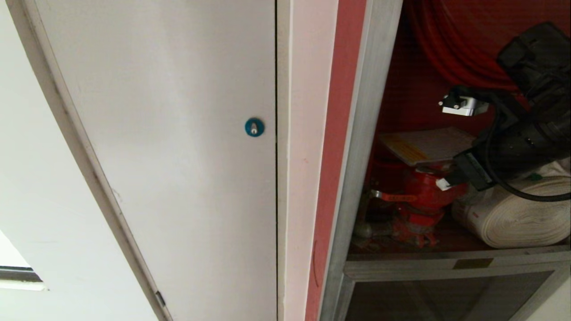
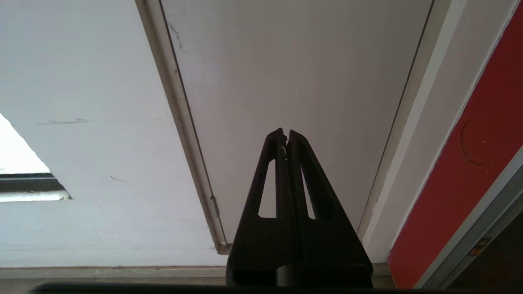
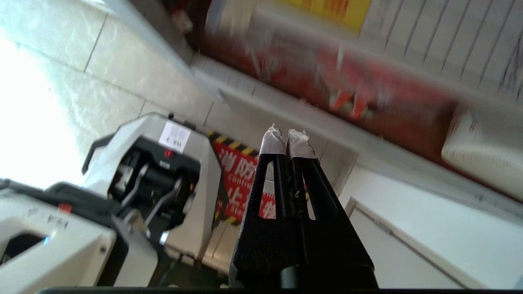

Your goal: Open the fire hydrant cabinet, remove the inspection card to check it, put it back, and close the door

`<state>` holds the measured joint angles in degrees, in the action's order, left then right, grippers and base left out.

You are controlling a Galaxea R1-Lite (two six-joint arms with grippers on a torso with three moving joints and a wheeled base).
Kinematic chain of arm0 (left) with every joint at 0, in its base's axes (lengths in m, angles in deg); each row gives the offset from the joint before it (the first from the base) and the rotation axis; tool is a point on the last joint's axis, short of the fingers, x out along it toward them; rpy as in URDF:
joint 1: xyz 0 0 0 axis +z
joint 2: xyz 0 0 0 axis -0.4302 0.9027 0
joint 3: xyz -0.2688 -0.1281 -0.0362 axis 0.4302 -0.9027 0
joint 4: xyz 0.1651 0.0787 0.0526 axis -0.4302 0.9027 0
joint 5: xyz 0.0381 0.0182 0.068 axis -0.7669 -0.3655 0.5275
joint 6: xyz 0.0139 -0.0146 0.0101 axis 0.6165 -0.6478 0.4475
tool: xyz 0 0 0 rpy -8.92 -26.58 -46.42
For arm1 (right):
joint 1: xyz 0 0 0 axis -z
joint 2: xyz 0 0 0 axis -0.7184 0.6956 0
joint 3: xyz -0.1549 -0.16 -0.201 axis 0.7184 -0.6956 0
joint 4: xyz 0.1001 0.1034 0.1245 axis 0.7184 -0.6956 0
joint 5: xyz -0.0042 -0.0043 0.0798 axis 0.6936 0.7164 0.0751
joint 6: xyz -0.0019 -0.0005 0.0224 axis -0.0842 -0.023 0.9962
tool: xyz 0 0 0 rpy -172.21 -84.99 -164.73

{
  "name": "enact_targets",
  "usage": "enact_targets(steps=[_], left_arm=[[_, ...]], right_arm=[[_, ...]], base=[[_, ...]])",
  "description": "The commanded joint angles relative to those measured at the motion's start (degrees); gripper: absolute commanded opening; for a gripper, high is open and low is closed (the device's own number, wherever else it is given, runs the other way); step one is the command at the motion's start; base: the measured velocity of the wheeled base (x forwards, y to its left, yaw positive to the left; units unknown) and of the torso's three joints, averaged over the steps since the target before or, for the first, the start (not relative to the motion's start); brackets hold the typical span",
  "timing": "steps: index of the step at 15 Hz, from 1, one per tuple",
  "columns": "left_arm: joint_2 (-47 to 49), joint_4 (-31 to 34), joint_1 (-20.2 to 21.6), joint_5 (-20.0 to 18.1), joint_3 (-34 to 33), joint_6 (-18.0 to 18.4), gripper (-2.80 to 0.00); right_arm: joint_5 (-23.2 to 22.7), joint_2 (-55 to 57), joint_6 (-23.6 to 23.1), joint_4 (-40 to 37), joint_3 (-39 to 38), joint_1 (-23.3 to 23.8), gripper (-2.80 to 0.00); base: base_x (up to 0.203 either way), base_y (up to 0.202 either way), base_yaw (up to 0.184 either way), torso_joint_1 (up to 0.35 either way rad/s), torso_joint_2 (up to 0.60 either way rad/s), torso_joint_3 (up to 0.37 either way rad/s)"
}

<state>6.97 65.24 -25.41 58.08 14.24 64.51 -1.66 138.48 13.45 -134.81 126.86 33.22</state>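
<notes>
The fire hydrant cabinet (image 1: 370, 133) stands open at the right, and its door is out of view. The inspection card (image 1: 426, 146), white with a yellow band, lies flat on top of the red valve (image 1: 424, 196); the right wrist view shows the inspection card (image 3: 433, 36) too. My right gripper (image 1: 444, 183) is shut and empty, just below the card's near edge and in front of the valve. Seen from the wrist, the right gripper (image 3: 287, 141) has its taped tips pressed together. My left gripper (image 2: 286, 132) is shut and parked, facing a white door.
A rolled white hose (image 1: 513, 214) lies right of the valve, with red hose (image 1: 450, 49) above. Below the shelf is a smaller dark glass panel (image 1: 446, 298). Left of the cabinet is a plain white door with a blue lock (image 1: 254, 127). My base (image 3: 155, 175) and a red floor sign (image 3: 239, 183) lie below.
</notes>
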Motion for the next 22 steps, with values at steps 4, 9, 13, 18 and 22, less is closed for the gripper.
enact_targets(steps=[4, 9, 13, 18, 22], left_arm=[[0.04, -0.02, 0.08, -0.04, -0.09, 0.03, -2.80], [0.04, -0.02, 0.02, -0.04, -0.09, 0.03, -2.80], [0.04, -0.02, 0.01, -0.04, -0.09, 0.03, -2.80], [0.04, -0.02, 0.01, -0.04, -0.09, 0.03, -2.80], [0.04, -0.02, 0.01, -0.04, -0.09, 0.03, -2.80]], right_arm=[[-0.01, 1.66, 0.26, 5.69, 0.10, -0.04, -2.80], [-0.01, 1.66, 3.26, 8.18, 0.81, -0.04, -2.80], [-0.28, 1.48, 3.60, 8.95, 0.45, -0.04, -2.80], [-1.35, -3.02, 3.58, 5.26, -3.05, -0.20, -2.80], [-2.31, -13.90, 3.62, 4.77, -8.77, -0.13, -2.80]], base=[[0.000, 0.000, 0.000, 0.000, 0.00, 0.000], [0.000, 0.000, 0.000, 0.000, 0.00, 0.000], [0.000, 0.000, 0.000, 0.000, 0.00, 0.000], [0.000, 0.000, 0.000, 0.000, 0.00, 0.000], [0.000, 0.000, 0.000, 0.000, 0.00, 0.000]])
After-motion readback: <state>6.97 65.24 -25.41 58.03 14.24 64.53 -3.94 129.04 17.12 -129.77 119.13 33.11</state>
